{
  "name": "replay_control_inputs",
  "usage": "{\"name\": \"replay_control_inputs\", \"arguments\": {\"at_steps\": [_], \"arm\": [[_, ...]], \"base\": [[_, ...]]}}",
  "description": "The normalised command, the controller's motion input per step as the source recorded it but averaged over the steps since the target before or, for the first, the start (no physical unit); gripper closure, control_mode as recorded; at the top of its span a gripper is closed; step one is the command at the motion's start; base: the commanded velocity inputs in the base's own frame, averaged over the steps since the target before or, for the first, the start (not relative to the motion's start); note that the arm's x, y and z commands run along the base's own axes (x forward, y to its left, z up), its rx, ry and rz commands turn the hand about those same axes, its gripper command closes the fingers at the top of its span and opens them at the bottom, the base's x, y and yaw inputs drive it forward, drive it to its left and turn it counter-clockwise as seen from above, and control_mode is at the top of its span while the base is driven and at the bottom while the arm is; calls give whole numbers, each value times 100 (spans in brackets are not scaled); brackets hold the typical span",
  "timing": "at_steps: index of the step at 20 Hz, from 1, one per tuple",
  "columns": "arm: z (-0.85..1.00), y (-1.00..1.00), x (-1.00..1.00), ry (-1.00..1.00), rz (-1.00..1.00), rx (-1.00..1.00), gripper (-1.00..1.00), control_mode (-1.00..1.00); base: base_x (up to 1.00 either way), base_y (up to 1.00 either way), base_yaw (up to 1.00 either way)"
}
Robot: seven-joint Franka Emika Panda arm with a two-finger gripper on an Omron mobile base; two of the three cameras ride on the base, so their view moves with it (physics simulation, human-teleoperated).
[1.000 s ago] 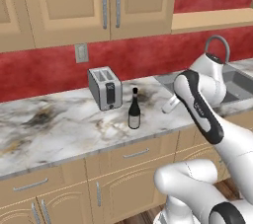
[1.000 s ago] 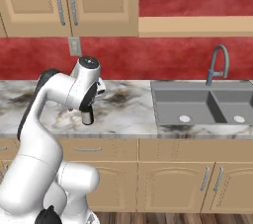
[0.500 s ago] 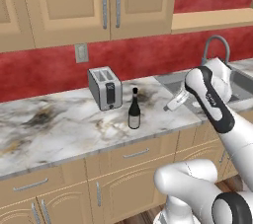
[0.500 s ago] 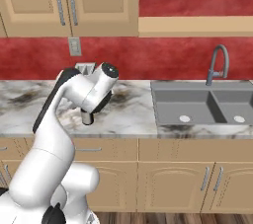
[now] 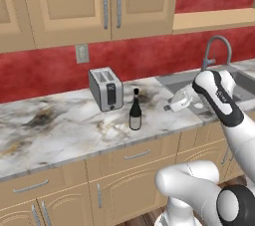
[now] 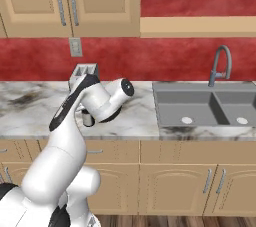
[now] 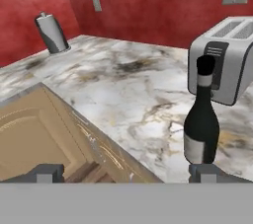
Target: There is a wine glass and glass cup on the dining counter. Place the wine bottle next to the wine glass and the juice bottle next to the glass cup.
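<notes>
ITEM 1 – wine bottle [image 5: 135, 112]. Slim, dark, nearly black; long narrow neck, pale label low on the body. Stands upright on the marble worktop [image 5: 55, 130], near the front edge, just in front of and to the right of the toaster [image 5: 106, 88], apart from it. Also seen in hand view [image 7: 201, 127], right of centre, upright.

Handling (judged): glass, so rigid and breakable; smooth, prob. slippery under the pads. Weight prob. moderate, more if full; contents can't be told. Tall and narrow-footed, so easily tipped by a side knock. Best taken on the straight body, around or just above the label, jaws level and square to it. Neck considered too thin and high; swing would be expected.

ITEM 2 – gripper [image 5: 174, 104]. Jaws spread fully, nothing held. Hangs above the worktop to the right of the bottle, well apart, aimed roughly toward it. Finger tips [image 7: 203, 171] seen at the bottom of the hand view.

SURFACE – marble worktop, white-grey w/ brown and black veins, over tan cabinets [image 5: 129, 158]. Flat, hard, glossy; little grip offered to a sliding base.

ROOM – red backsplash [image 5: 45, 70], tan wall cupboards [image 5: 110, 1] overhead, wall socket [image 5: 82, 53]. Sink [image 6: 212, 107] w/ curved tap [image 6: 221, 63] at right. Steel canister [image 7: 51, 32] far along the worktop.
</notes>
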Motion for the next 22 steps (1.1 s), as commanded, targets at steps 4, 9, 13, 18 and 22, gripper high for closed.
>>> {"name": "replay_control_inputs", "arguments": {"at_steps": [4,9,13,18,22], "arm": [[-2,5,25,-13,6,7,-100,-100],[-2,7,19,-10,6,4,-100,-100],[-2,12,19,-10,5,5,-100,-100],[-2,8,14,-8,9,8,-100,-100],[-2,12,13,-11,8,6,-100,-100]], "base": [[0,0,0],[0,0,0],[0,0,0],[0,0,0],[0,0,0]]}}
